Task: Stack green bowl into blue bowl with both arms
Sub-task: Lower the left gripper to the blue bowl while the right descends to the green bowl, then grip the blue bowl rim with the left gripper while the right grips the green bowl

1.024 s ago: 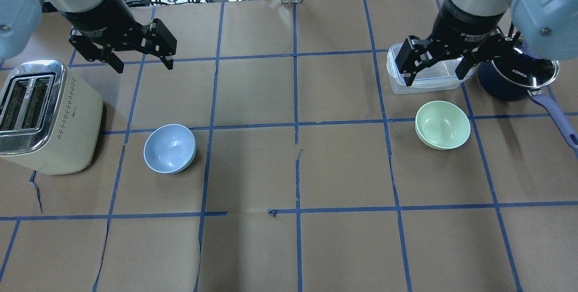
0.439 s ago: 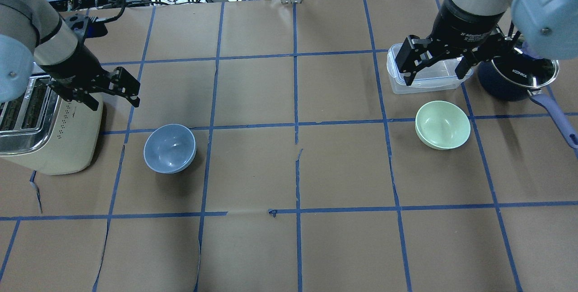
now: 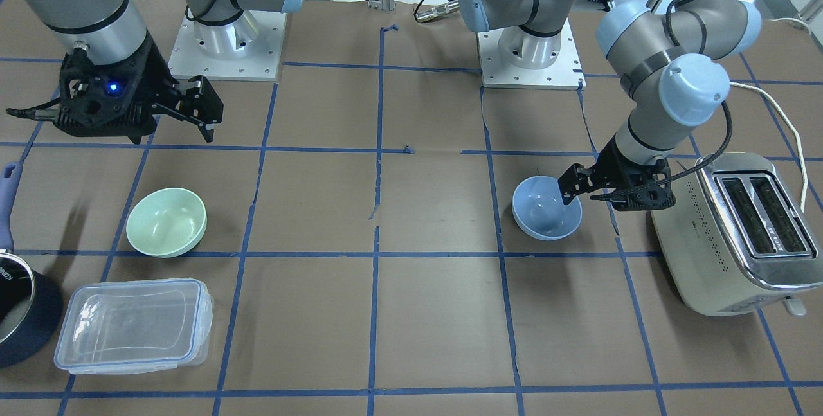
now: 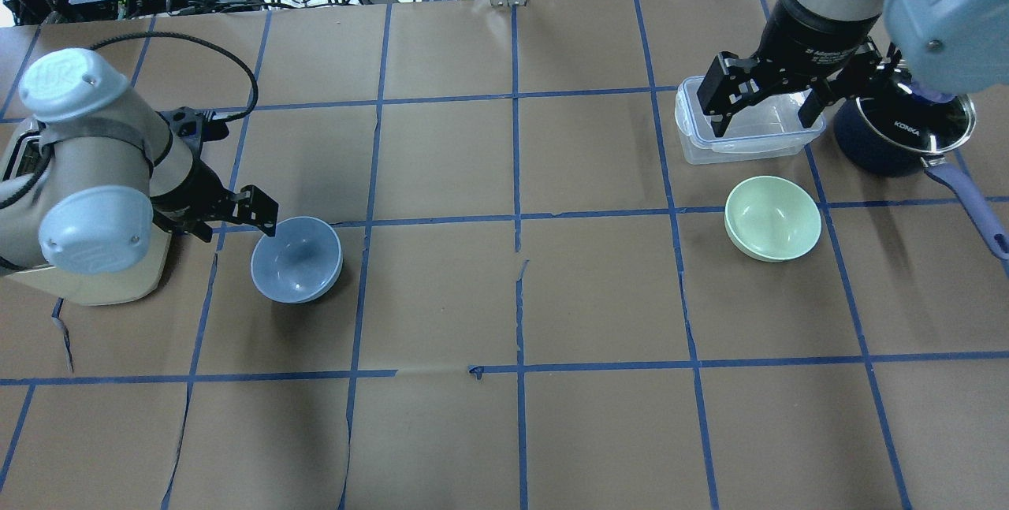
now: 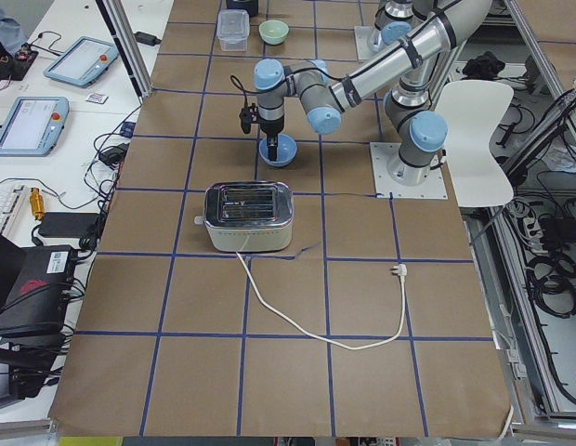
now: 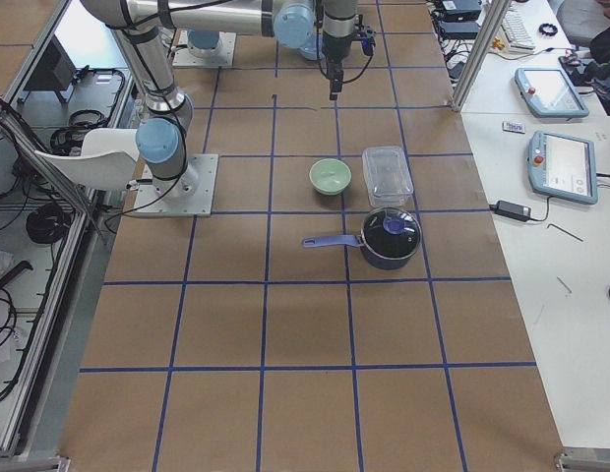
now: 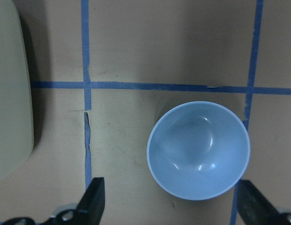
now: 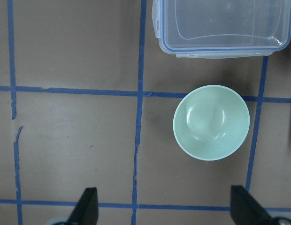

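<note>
The pale blue bowl (image 4: 296,259) stands upright at the left of the table, next to the toaster; it also shows in the front view (image 3: 546,208) and the left wrist view (image 7: 198,150). My left gripper (image 4: 235,220) is open and well above the bowl's toaster-side rim, one finger (image 3: 569,187) over that rim. It holds nothing. The mint-green bowl (image 4: 772,218) stands upright at the right, also in the right wrist view (image 8: 211,122). My right gripper (image 4: 765,120) is open and empty, high above the table, to the left of the green bowl.
A cream toaster (image 3: 733,236) stands close to the left of the blue bowl, partly under my left arm. A clear lidded container (image 4: 749,139) and a dark navy pot (image 4: 899,139) with a long handle (image 4: 973,206) sit behind and beside the green bowl.
My left arm has swung down and forward from the back left to above the blue bowl's rim. My right gripper has hardly moved. Both bowls are where they were.
</note>
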Controlling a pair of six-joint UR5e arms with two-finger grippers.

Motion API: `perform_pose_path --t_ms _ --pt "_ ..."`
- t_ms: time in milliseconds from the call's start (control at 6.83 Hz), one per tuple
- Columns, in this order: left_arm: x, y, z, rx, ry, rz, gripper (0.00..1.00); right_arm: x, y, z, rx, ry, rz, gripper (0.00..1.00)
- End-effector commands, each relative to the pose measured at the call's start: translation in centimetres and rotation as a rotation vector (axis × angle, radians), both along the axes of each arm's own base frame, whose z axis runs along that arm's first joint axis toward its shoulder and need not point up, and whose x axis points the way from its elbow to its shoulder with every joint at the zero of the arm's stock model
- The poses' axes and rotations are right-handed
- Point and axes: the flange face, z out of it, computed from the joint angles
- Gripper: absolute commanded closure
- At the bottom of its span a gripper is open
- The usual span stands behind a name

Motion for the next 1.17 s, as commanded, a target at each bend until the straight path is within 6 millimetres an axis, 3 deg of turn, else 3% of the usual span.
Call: perform_pose_path --t_ms 0,146,293,439,585,878,1024 --pt "1.9 1.3 -4.1 0.039 0.024 0.015 0.24 -2.9 -2.5 -7.6 0.105 -0.013 -0.06 0.0" --pt "2.5 1.5 -5.2 0.061 0.041 -0.044 0.62 -3.5 -3.0 -12.0 0.144 -0.011 -0.068 0.0" --pt "2.5 1.7 -5.7 0.077 0.052 -0.055 0.92 -3.6 -3.2 -13.5 0.104 -0.003 -0.07 0.0" --pt "2.5 1.3 -5.3 0.062 0.052 -0.05 1.0 -4.0 -3.0 -16.9 0.128 0.035 -0.068 0.0" --pt "2.0 0.2 -3.8 0.027 0.042 -0.067 1.0 -4.3 -3.4 -18.8 0.078 0.065 -0.057 0.0" --pt "-0.7 -1.9 -1.5 0.014 0.166 -0.018 1.0 -4.2 -2.7 -21.2 0.105 0.061 -0.057 0.0" --pt "-3.2 -3.2 -0.6 0.007 0.174 0.028 1.0 -4.2 -2.7 -23.2 0.126 0.06 -0.054 0.0"
